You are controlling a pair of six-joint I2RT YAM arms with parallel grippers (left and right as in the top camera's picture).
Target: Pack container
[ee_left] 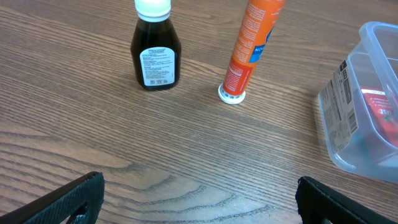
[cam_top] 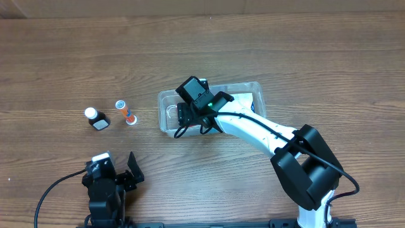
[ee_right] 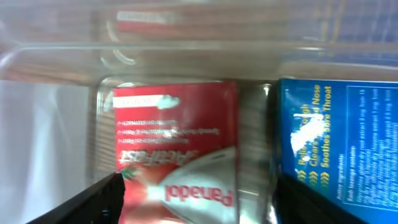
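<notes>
The clear plastic container point(cam_top: 255, 92) lies at the table's middle. My right gripper point(cam_top: 188, 116) hangs over its left end, open. In the right wrist view its fingers point(ee_right: 200, 200) straddle a red Panadol box point(ee_right: 177, 134) lying inside the container point(ee_right: 186, 50), with a gap on the right side. A blue box point(ee_right: 336, 143) lies beside the red one. My left gripper point(cam_top: 112, 172) is open and empty near the front edge; its fingers point(ee_left: 199, 204) frame bare wood. A dark bottle point(cam_top: 97, 118) and an orange tube point(cam_top: 125, 112) stand left of the container.
In the left wrist view the dark bottle with a white cap point(ee_left: 155, 53) and the orange tube point(ee_left: 249, 43) stand upright ahead, and the container's end point(ee_left: 364, 109) is at the right. The right arm's base point(cam_top: 274, 221) is at the front right.
</notes>
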